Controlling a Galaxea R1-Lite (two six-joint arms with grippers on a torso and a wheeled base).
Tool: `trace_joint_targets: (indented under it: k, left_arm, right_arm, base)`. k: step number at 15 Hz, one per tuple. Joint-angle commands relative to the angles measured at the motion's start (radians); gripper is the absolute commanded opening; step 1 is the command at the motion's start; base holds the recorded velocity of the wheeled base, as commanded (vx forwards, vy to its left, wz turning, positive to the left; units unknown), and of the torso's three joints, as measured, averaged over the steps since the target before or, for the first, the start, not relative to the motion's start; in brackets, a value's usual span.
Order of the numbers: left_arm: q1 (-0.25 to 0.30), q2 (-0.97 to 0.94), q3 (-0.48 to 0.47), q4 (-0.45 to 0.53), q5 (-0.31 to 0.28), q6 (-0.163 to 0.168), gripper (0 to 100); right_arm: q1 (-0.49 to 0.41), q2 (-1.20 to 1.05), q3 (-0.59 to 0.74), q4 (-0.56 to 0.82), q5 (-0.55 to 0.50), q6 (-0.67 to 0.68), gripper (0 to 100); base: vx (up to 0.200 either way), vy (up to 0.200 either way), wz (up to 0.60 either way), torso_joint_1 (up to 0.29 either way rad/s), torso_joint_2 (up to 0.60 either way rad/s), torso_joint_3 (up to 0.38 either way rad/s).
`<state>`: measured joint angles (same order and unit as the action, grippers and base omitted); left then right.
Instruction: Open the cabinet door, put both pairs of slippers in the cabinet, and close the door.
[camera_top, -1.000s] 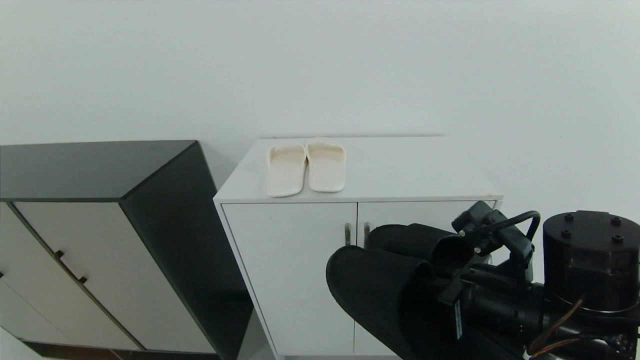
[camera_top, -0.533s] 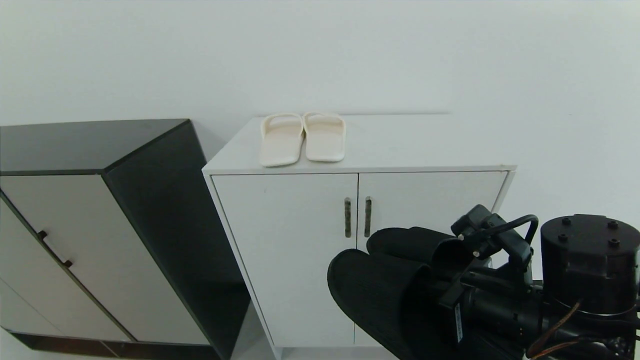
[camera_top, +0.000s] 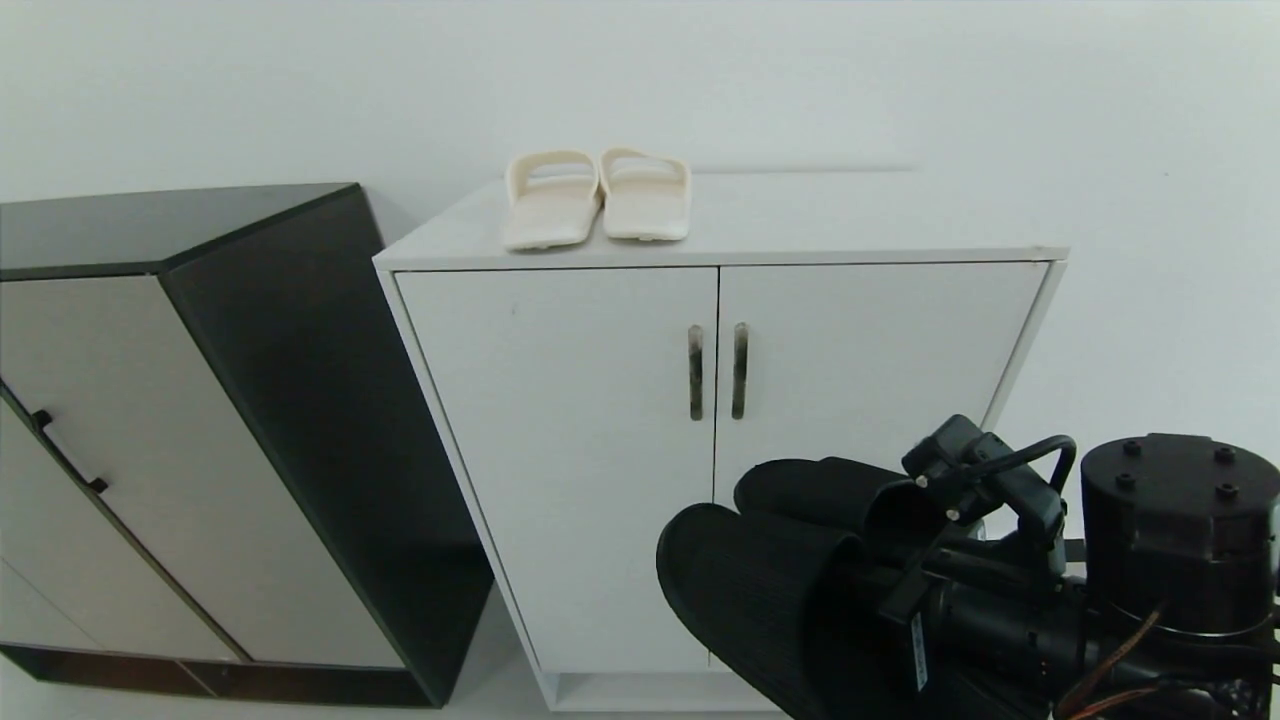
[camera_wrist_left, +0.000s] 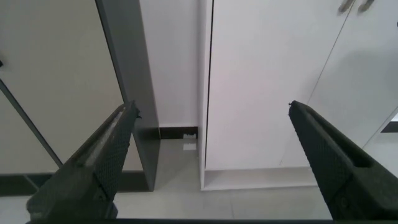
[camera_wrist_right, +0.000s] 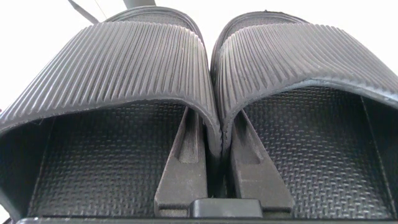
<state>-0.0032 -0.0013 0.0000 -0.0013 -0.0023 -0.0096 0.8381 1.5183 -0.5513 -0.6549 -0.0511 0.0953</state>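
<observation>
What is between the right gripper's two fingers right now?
The right wrist view shows the right gripper pinching the touching inner strap edges of both black slippers between its fingers.

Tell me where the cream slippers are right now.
In the head view, the cream slippers lie side by side on top of the white cabinet, left of its middle, above the closed left door.

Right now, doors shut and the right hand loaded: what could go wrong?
1. The right hand pinches both black slippers only by their inner strap edges; one may slip out in transit.
2. Only the open left hand is free, low by the left corner of the cabinet, away from the handles; it may miss them.
</observation>
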Motion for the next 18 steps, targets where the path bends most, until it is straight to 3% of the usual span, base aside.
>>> trace_joint_targets:
  k: [1,6,7,10,11,12,13,14,16,17,18]
  left_arm:
    - [0.000,0.001,0.000,0.001,-0.002,0.005,100]
    - [-0.001,0.015,0.000,0.004,-0.010,0.011,100]
    - [-0.001,0.055,0.000,0.004,-0.010,0.026,100]
    - [-0.024,0.138,-0.008,-0.002,-0.027,0.146,100]
    - [-0.026,0.164,-0.018,-0.003,-0.041,0.160,100]
    - [-0.026,0.233,-0.118,-0.008,-0.062,0.125,100]
    - [-0.029,0.328,-0.252,-0.009,-0.087,-0.017,100]
    - [-0.037,0.440,-0.350,-0.011,-0.143,-0.099,100]
    - [-0.040,0.629,-0.431,-0.062,-0.297,-0.099,100]
    - [-0.041,0.675,-0.436,-0.095,-0.344,-0.099,100]
    - [-0.054,0.781,-0.445,-0.186,-0.444,-0.098,100]
  right_arm:
    - [0.001,-0.003,0.010,0.000,0.000,0.000,0]
    - [0.004,0.005,0.017,-0.002,0.004,-0.005,0]
    - [0.004,0.014,0.013,-0.003,0.008,-0.006,0]
    - [0.004,0.023,0.019,-0.037,0.008,-0.005,0]
    - [0.004,0.022,0.021,-0.038,0.008,-0.006,0]
    - [0.004,0.022,0.021,-0.038,0.010,-0.005,0]
    - [0.004,0.022,0.024,-0.038,0.010,-0.006,0]
    - [0.004,0.022,0.024,-0.038,0.010,-0.006,0]
    - [0.001,0.014,0.025,-0.040,0.008,-0.005,0]
    - [-0.001,0.010,0.027,-0.040,0.008,-0.005,0]
    - [-0.001,-0.004,0.028,-0.038,0.008,-0.005,0]
  base:
    - [0.000,0.000,0.00,-0.110,0.48,0.349]
    - [0.000,0.000,0.00,-0.076,0.45,0.371]
    - [0.000,0.000,0.00,-0.032,0.45,0.393]
    - [0.000,0.000,0.00,-0.014,0.27,0.253]
    - [0.000,0.000,0.00,0.002,0.09,0.080]
    - [0.000,0.000,0.00,-0.002,0.06,0.036]
    - [0.000,0.000,0.00,0.000,0.00,0.000]
    - [0.000,0.000,0.00,0.000,0.00,0.000]
    - [0.000,0.000,0.00,0.000,0.00,0.000]
    - [0.000,0.000,0.00,0.000,0.00,0.000]
    - [0.000,0.000,0.00,0.000,0.00,0.000]
